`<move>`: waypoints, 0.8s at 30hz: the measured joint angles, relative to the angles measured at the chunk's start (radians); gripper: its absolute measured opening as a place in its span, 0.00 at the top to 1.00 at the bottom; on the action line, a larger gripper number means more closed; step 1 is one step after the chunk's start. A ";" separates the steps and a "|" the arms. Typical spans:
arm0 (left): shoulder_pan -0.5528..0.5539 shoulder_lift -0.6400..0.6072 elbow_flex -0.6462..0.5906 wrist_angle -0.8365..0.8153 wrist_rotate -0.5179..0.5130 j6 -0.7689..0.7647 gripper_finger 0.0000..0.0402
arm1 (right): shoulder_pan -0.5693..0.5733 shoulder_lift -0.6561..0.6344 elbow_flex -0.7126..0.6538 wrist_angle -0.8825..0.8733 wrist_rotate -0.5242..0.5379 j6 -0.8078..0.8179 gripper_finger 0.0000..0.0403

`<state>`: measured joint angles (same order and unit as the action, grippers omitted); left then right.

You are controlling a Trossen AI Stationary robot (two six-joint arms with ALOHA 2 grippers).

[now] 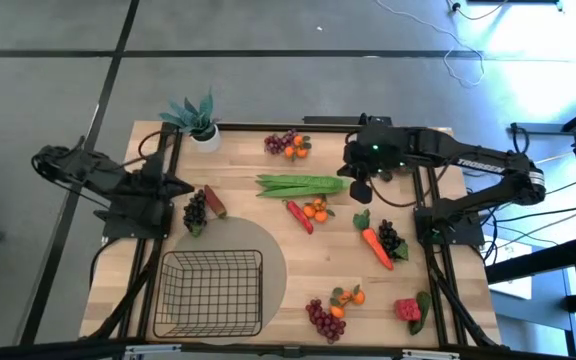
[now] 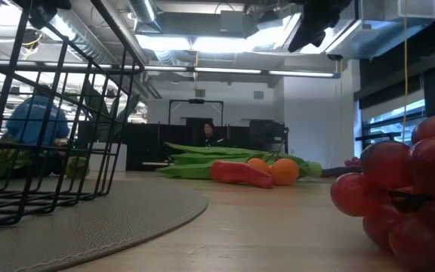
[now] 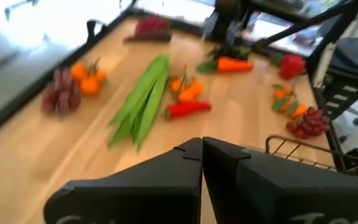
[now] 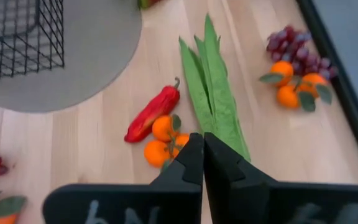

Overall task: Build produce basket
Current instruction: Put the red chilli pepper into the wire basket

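Right now both my jaws are pressed shut and empty — right gripper [image 1: 360, 189] hangs over the beans [image 1: 302, 185] mid-table, left gripper [image 1: 180, 187] waits far left. Basket [image 1: 211, 292] sits near-left, empty. Descending closed, I'd likely shove the beans aside — no grasp.

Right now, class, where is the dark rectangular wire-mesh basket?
In the high view, the basket sits empty at the table's front left, on the grey round mat.
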<state>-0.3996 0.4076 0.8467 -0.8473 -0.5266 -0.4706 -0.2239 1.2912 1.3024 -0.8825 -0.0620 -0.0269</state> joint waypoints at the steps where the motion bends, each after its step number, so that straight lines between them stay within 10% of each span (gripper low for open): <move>1: 0.000 0.013 0.009 -0.023 0.000 -0.036 1.00 | 0.000 0.018 0.015 -0.017 0.000 0.009 1.00; 12: 0.000 0.037 0.017 -0.096 0.027 -0.227 1.00 | 0.000 0.137 0.054 -0.027 -0.002 0.054 0.98; 24: 0.000 0.037 0.017 -0.096 0.027 -0.227 1.00 | 0.003 0.145 0.054 0.002 -0.006 0.074 0.66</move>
<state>-0.3996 0.4450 0.8635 -0.9428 -0.4992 -0.6975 -0.2214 1.4361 1.3567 -0.8810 -0.0683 0.0471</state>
